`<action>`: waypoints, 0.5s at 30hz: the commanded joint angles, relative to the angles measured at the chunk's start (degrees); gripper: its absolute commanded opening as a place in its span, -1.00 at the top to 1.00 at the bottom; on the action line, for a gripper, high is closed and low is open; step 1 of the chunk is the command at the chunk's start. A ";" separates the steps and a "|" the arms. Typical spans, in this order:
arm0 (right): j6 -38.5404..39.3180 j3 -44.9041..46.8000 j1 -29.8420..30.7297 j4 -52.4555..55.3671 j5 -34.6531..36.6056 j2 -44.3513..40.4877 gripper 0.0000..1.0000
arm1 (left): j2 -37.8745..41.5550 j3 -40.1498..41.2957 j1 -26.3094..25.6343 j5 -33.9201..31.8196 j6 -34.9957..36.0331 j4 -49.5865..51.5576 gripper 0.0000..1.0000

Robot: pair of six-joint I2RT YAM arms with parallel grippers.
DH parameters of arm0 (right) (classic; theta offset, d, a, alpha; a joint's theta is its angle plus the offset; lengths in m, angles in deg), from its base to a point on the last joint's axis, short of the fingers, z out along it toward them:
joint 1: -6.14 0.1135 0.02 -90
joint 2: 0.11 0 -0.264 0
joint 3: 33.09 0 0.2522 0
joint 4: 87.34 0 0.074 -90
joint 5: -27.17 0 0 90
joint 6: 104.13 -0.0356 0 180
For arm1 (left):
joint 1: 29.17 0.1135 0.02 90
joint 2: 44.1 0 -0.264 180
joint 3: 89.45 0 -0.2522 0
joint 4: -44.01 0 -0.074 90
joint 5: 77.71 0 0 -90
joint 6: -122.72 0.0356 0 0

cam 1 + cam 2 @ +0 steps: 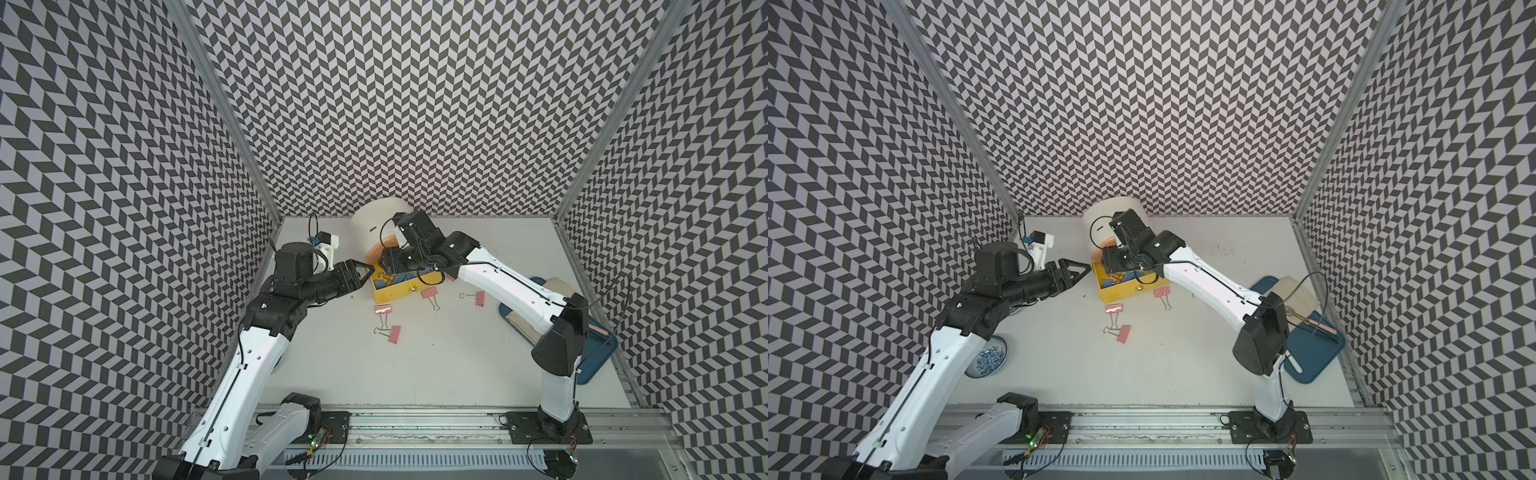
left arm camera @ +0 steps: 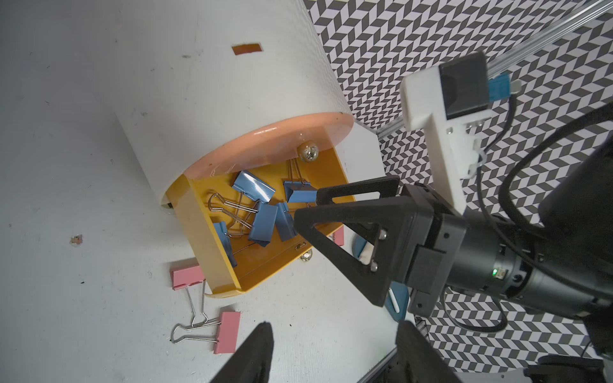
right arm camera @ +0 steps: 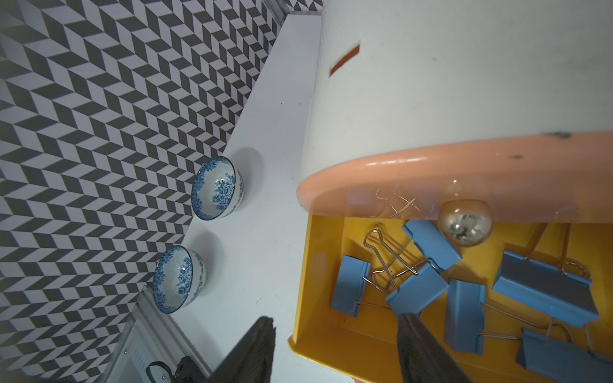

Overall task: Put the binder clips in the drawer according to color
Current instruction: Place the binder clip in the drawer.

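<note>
A yellow drawer (image 1: 395,294) (image 2: 195,232) stands pulled out of a white round cabinet (image 1: 374,224). Several blue binder clips (image 2: 263,225) (image 3: 544,291) lie inside it. Pink binder clips (image 1: 383,309) (image 1: 1123,333) (image 2: 227,331) lie on the table in front of it. My right gripper (image 3: 335,345) (image 1: 384,266) is open over the drawer's left wall, with one finger above the blue clips and the other outside. It holds nothing. My left gripper (image 2: 335,348) (image 1: 370,277) is open and empty just left of the drawer, over bare table near a pink clip.
A closed salmon drawer (image 2: 265,146) with a silver knob (image 2: 308,152) sits above the yellow one. Two blue-and-white bowls (image 3: 215,189) (image 3: 175,282) stand at the left wall. A blue tray (image 1: 1312,353) lies at the right under my right arm.
</note>
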 commanded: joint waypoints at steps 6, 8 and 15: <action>1.17 6.32 -1.34 -1.05 0.83 -9.37 -0.04 | 3.20 2.40 -0.81 1.38 -2.04 -0.09 -0.17; 1.12 9.19 -1.93 -1.09 0.66 -11.51 0.04 | 3.87 3.76 -1.89 1.28 -2.93 -0.49 -0.11; 0.11 21.61 -5.28 -2.32 -3.22 -19.11 0.17 | 6.99 9.92 -7.69 -1.46 -7.57 -2.85 0.01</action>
